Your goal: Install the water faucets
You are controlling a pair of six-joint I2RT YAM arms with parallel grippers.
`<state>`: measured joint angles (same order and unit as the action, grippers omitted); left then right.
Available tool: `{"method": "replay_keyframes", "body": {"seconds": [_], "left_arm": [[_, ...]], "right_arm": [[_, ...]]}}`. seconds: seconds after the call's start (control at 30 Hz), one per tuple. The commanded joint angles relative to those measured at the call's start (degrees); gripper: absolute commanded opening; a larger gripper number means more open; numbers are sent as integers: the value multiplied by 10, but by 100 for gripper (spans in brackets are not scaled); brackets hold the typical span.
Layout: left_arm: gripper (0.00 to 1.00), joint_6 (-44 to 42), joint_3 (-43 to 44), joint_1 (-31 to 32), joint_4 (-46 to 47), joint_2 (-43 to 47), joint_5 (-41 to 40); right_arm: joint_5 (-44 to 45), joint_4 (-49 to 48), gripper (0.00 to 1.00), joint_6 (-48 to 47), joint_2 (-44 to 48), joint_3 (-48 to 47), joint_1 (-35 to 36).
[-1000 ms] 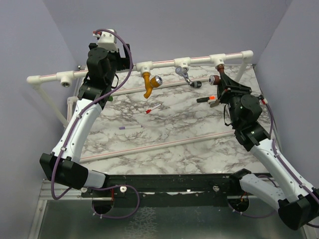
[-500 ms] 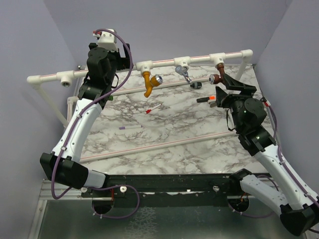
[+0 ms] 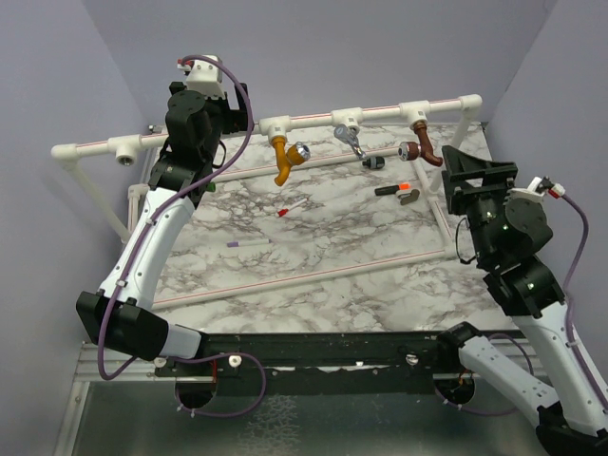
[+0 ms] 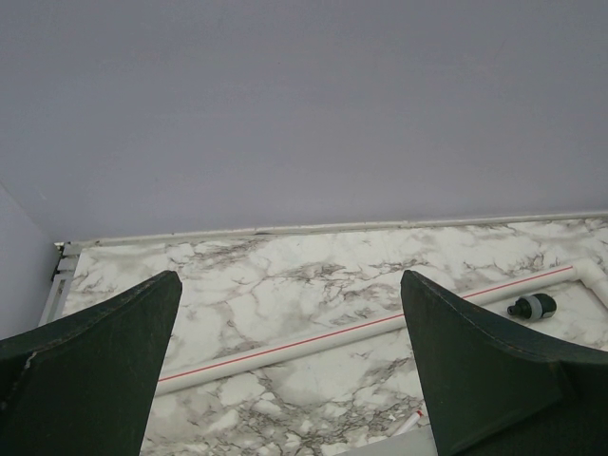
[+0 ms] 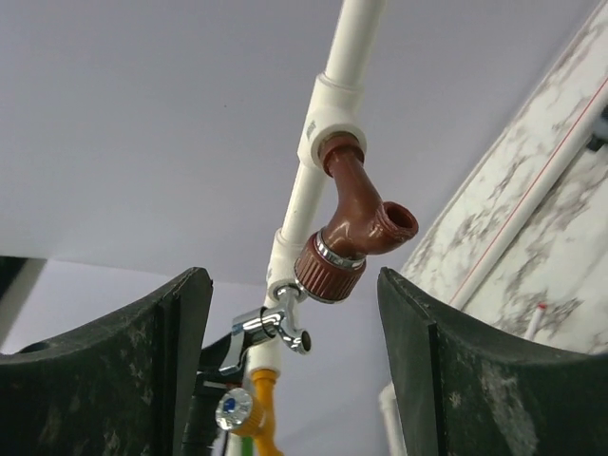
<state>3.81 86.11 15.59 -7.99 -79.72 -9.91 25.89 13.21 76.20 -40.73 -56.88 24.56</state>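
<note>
Three water faucets hang from the white pipe (image 3: 313, 119) at the back: mustard-orange (image 3: 284, 158), silver (image 3: 350, 141) and dark brown (image 3: 425, 148). My right gripper (image 3: 454, 176) stands open to the right of the brown one, clear of it. In the right wrist view the brown faucet (image 5: 356, 228) sits in its tee socket beyond the open right gripper (image 5: 293, 275), with the silver (image 5: 271, 328) and orange (image 5: 249, 413) ones behind. My left gripper (image 3: 228, 112) is up by the pipe's left part. It is wide open and empty (image 4: 290, 277). The leftmost tee socket (image 3: 123, 152) holds nothing.
Small marker-like pieces lie on the marble: black-and-orange (image 3: 394, 189), red-tipped white (image 3: 290, 207), purple (image 3: 245, 243). A black-grey cap (image 3: 373, 161) lies near the silver faucet. A thin white pipe frame (image 3: 304, 275) rests on the table. Walls close in left, right and back.
My right gripper opened off the brown faucet and drew back to the right. The faucet stayed in its socket. The left arm has not moved.
</note>
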Motion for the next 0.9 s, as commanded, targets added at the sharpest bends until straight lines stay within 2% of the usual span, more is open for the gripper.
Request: {"method": "replay_keyframes", "body": {"seconds": [0.0,0.17,0.37,0.47,0.63,0.87], "left_arm": [[99,9,-25,-4,-66,-29,-1],[99,10,-26,-4,-66,-29,1],[99,11,-24,-4,-66,-31,2],[99,11,-25,-4,-66,-31,2],[99,10,-24,-4,-66,-32,1],[99,10,-25,-4,-66,-34,2]], "right_arm": [[12,47,74,-216,23,-36,2],[-35,17,74,-405,58,-26,2],[-69,25,74,-596,54,-55,2],[-123,31,70,-704,38,-78,2],[-192,45,71,-873,6,-100,3],[-291,61,68,-1109,2,-79,5]]}}
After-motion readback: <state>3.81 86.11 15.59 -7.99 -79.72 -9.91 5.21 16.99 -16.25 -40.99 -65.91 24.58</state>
